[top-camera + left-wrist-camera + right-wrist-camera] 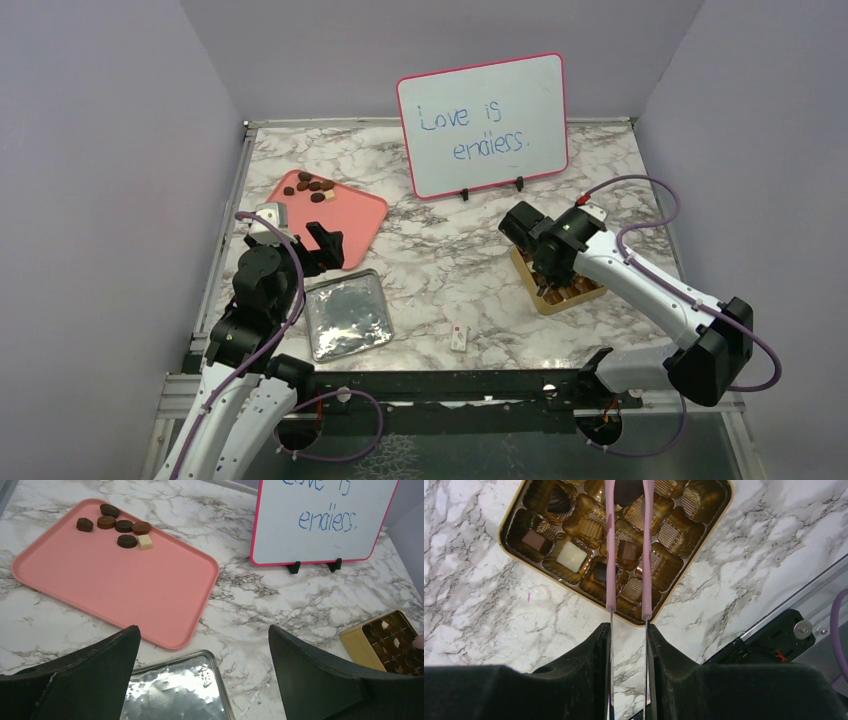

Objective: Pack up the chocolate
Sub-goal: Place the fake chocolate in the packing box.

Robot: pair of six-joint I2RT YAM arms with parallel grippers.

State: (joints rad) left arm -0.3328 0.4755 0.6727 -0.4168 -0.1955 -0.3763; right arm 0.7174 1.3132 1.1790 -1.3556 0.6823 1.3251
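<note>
Several chocolate pieces [310,186] [120,527], mostly dark with one cream square, lie at the far end of a pink tray [350,225] [125,590]. My left gripper [325,245] [204,628] hangs open and holds nothing, above the tray's near corner and a silver lid [347,315] [175,690]. My right gripper [552,278] [629,630] is shut on pink-tipped tongs [610,555]. The tongs pinch a dark chocolate [626,492] over the gold box [548,300] [504,530] [357,640]. A few pieces [572,556] sit in the box's cups.
A whiteboard [483,125] [325,520] with writing stands at the back centre. A small white tag [459,337] lies near the table's front edge. Purple walls close in both sides.
</note>
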